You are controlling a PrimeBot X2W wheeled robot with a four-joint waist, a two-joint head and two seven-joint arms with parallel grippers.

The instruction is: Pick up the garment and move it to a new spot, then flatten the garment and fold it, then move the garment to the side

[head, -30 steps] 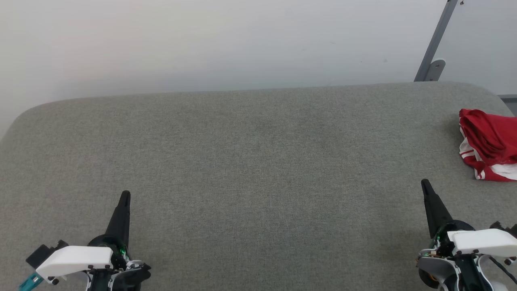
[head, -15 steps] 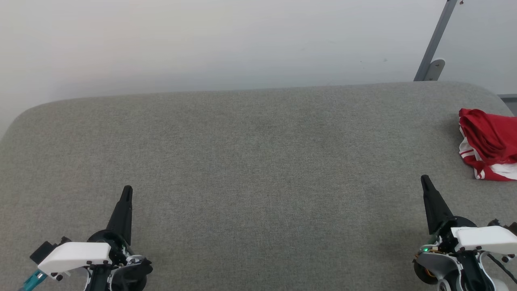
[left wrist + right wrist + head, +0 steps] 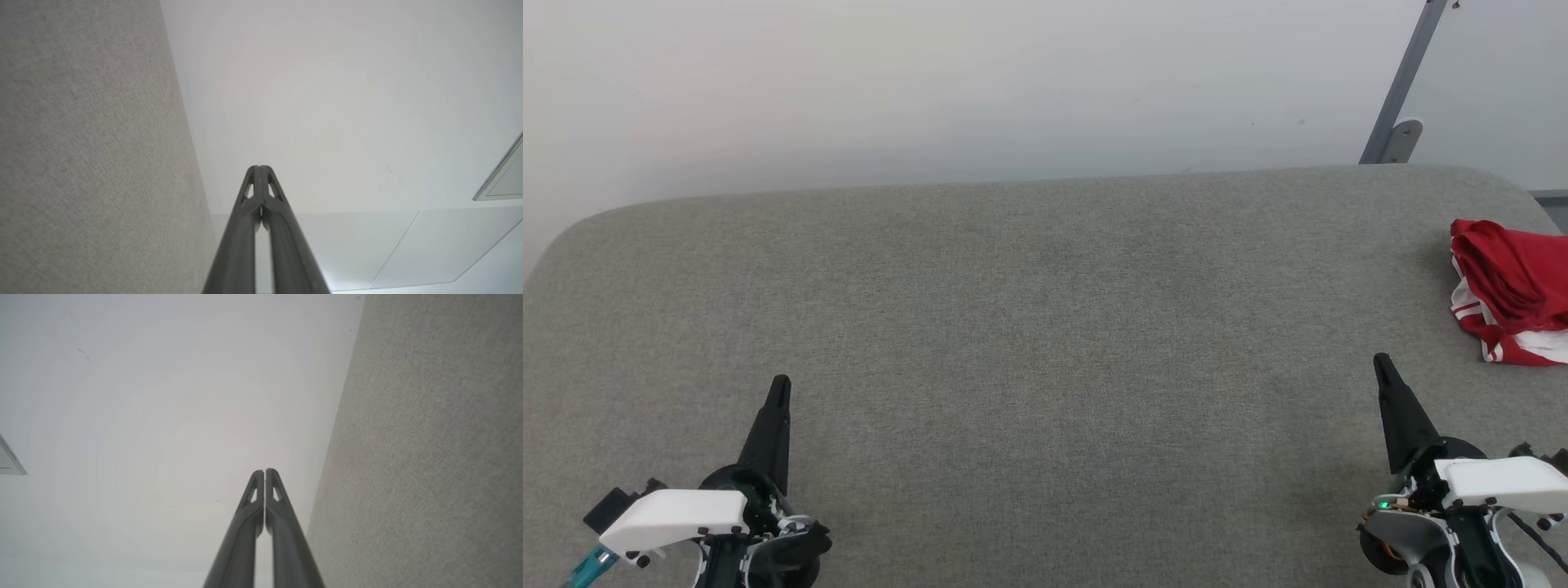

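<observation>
The garment lies folded at the far right of the grey padded table, red with white striped trim, cut off by the head view's right edge. My right gripper hovers at the lower right, shut and empty, a short way down and left of the garment. At the lower left my left gripper is likewise shut with nothing in it. In the left wrist view the left gripper has its fingers pressed together, pointing at the wall. The right gripper in the right wrist view looks the same.
A pale wall stands behind the table's far edge. A grey metal strut with a bracket rises at the back right corner. The table's grey fabric runs along the left of the left wrist view and its surface along the right of the right wrist view.
Both grippers edged slightly forward up the head view between one second and half a second ago, then held still. The garment has not moved.
</observation>
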